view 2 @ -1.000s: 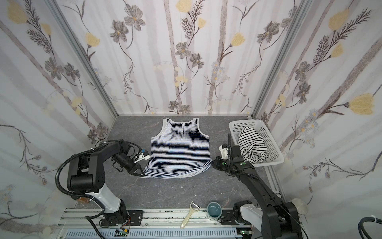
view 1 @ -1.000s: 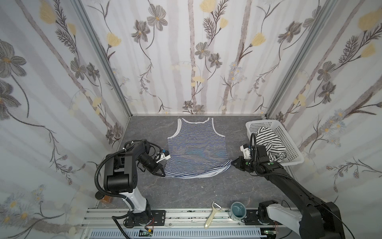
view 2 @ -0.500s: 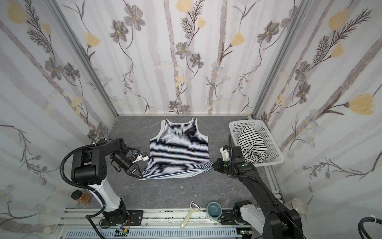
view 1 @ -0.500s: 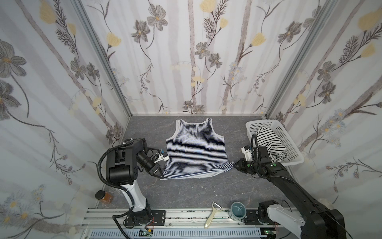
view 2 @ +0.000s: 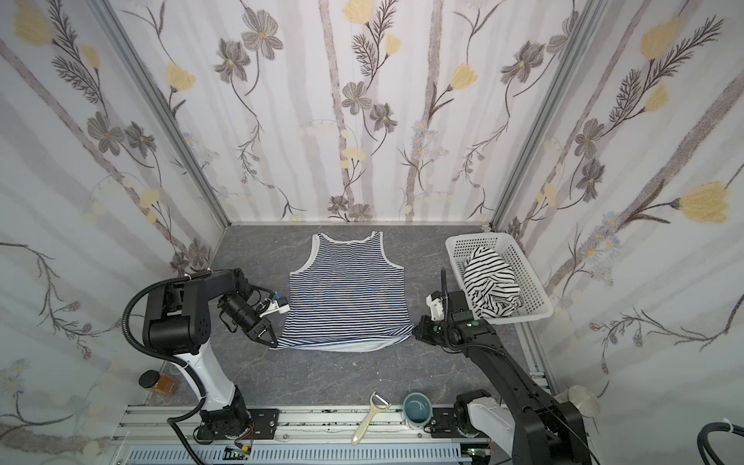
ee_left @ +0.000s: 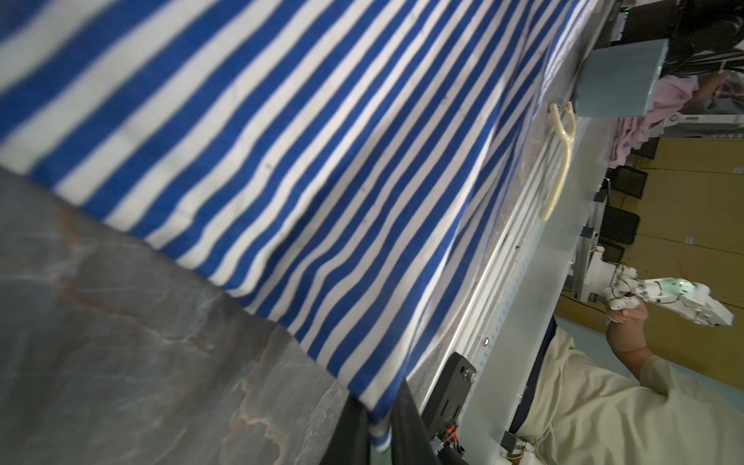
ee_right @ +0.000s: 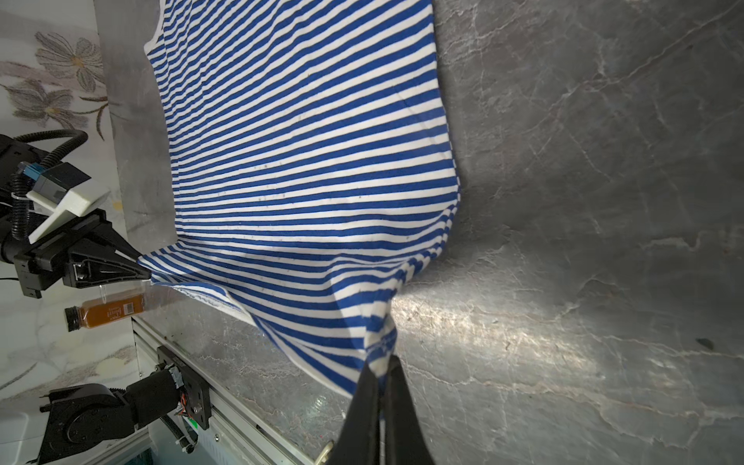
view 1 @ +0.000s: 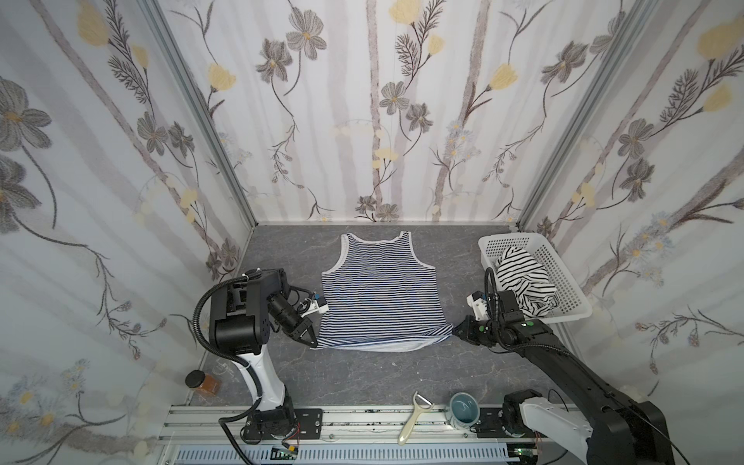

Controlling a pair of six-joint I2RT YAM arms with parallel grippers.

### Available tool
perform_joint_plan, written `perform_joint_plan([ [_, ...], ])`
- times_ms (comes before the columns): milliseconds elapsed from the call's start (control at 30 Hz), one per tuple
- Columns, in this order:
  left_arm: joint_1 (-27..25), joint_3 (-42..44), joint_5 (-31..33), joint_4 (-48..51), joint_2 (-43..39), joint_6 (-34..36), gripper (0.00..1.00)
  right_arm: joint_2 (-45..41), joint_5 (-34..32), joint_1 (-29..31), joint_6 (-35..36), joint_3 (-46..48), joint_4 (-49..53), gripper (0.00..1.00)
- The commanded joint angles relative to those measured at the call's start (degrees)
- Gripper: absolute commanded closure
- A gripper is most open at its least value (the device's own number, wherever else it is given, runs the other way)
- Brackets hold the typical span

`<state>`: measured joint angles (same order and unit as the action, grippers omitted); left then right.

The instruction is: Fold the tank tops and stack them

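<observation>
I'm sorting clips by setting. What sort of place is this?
Probably a robot lab booth, not a home: floral wall panels box in a grey table, the left arm and right arm mount on an aluminium rail, and the left wrist view shows a person outside.

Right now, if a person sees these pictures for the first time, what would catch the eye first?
First, the blue-and-white striped tank top, spread flat in the middle of the grey table. The left gripper and the right gripper each pinch one bottom corner of it. At the table's right edge, a white basket holds a crumpled black-and-white striped top.
</observation>
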<state>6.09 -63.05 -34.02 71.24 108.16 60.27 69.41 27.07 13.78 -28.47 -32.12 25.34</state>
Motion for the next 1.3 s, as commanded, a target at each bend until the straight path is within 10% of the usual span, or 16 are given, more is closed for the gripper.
perform_joint_plan([
  [0, -0.42, -1.97, 0.99, -4.80, 1.09, -4.71, 0.84, 1.50, -0.25, 0.24, -1.48, 0.15, -5.32, 0.98],
  [1267, -6.29, 6.02, 11.05, -21.21, -5.76, -17.89, 0.81, 8.04, -10.67, 0.46, -1.59, -1.56, -6.48, 0.91],
])
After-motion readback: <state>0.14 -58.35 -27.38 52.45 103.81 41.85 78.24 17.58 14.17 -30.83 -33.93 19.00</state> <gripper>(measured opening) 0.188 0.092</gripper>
